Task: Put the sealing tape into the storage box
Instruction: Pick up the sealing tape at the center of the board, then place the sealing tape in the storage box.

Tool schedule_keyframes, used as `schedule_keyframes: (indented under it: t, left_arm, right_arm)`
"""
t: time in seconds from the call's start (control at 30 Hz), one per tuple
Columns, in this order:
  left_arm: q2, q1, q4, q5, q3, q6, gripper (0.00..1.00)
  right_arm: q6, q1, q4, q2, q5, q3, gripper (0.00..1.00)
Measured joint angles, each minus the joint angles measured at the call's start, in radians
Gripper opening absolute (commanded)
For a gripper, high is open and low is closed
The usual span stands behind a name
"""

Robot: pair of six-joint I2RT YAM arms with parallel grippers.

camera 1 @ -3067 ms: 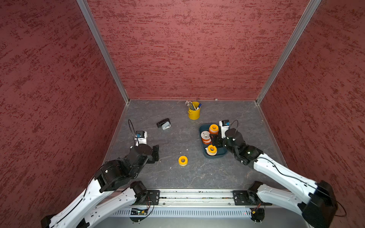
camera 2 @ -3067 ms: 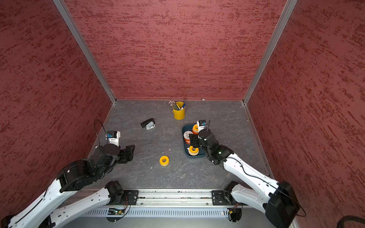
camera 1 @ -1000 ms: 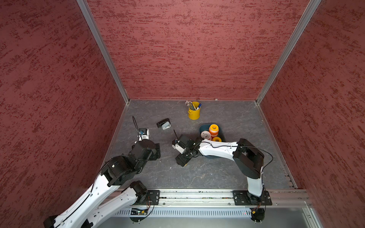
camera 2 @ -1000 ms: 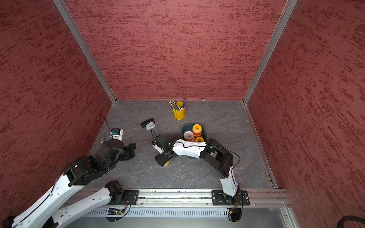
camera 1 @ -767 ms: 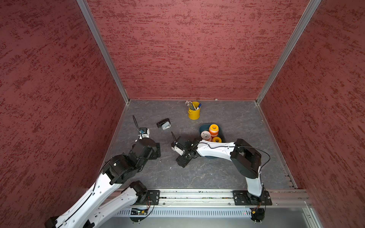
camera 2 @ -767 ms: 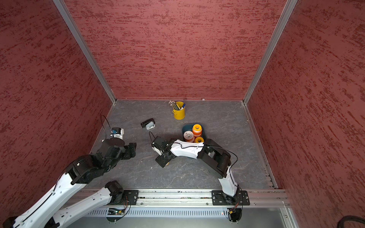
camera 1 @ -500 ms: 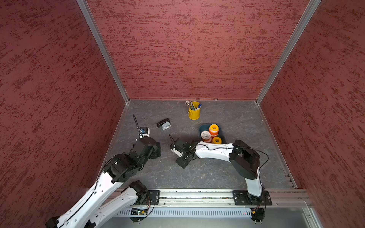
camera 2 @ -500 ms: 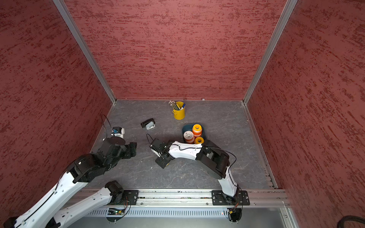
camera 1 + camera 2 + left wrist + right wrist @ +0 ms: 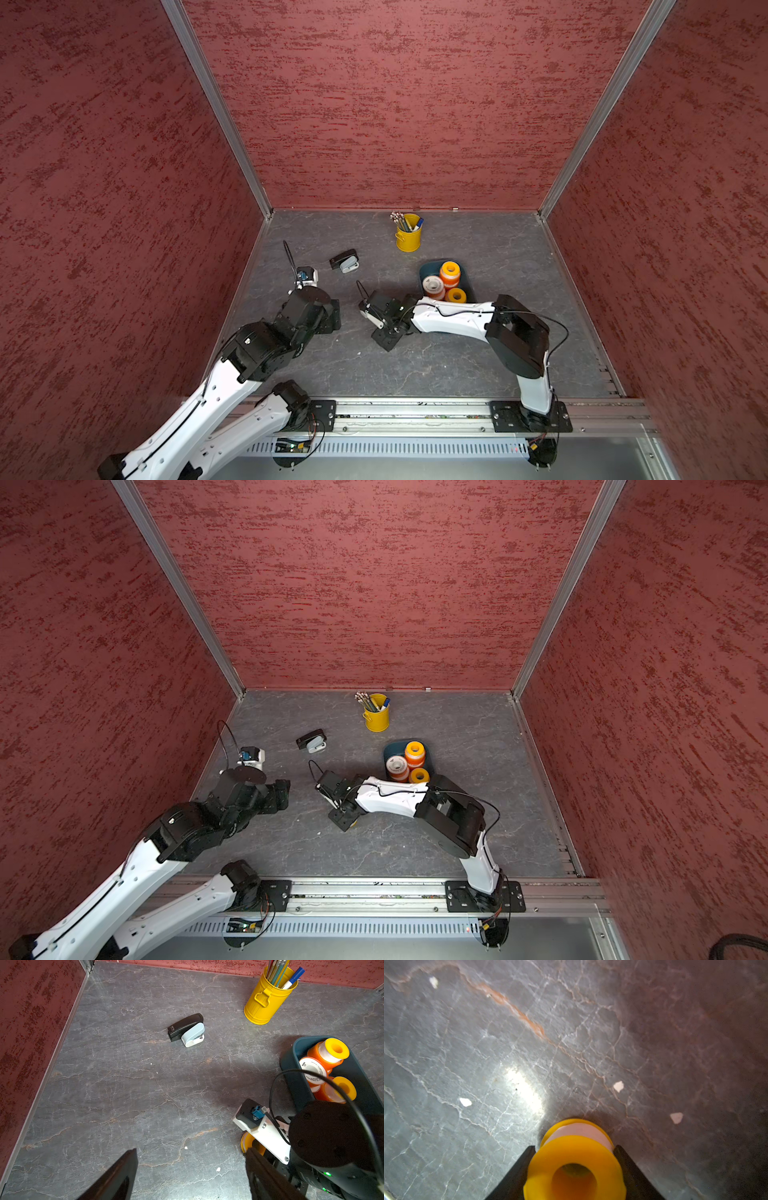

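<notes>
So my right arm has swung off the storage box [image 9: 426,268] and out to mid-table, where the loose yellow roll [image 9: 574,1153] was sitting alone a few seconds back. My right gripper [image 9: 574,1146] is pinching it now, one finger against each side of the spool, with the hole facing my wrist cam. As far as I can tell it's lying flat on the table. I reckon gripping across the sides like that is stopping it from rolling off once I'm lifting.

My left gripper [image 9: 190,1153] is hanging nearby with the jaws spread wide and nothing in them, basically keeping clear.

Further back, the box is sitting right by my right forearm with three rolls [image 9: 450,272] showing at its far end. My arm is hiding the near end, so I can't say how much room is left there. Beyond that, the stapler thing [image 9: 344,262] and the yellow pen bucket [image 9: 408,239] are just sitting there, not my problem.

The table [image 9: 415,365] is a grey veined slab with a few white flecks, boxed in by rough red walls [image 9: 395,104].
</notes>
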Motion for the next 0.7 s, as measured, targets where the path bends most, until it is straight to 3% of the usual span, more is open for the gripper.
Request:
schedule_keyframes:
  t: [0.33,0.7]
  left_arm:
    - [-0.015,0.000,0.000,0.000,0.000,0.000,0.85]
    - [-0.023,0.000,0.000,0.004,0.000,0.000,0.85]
  right_arm:
    - [0.020,-0.061,0.002,-0.107,-0.006,-0.001,0.51]
    - [0.109,-0.283,0.019,-0.189,-0.029,-0.001,0.51]
